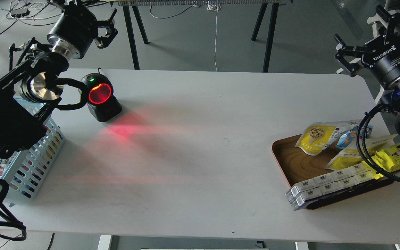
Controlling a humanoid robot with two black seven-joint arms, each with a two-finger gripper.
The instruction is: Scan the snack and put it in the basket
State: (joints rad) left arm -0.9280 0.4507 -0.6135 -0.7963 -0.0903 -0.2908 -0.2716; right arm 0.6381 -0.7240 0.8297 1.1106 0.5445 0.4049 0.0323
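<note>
On the tabletop the snack lies on the wooden tray at right, well apart from the basket and glowing scanner at left, both pincers raised and empty.

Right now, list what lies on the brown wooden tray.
On the brown wooden tray: a yellow-and-white nut pouch, a small blue packet, a bright yellow cartoon-face wrapper and long white boxes. Cables and overlapping packs cover the rest.

Two black arms raised, left end effector up high with fingers spread, empty, right end effector likewise spread and empty
</note>
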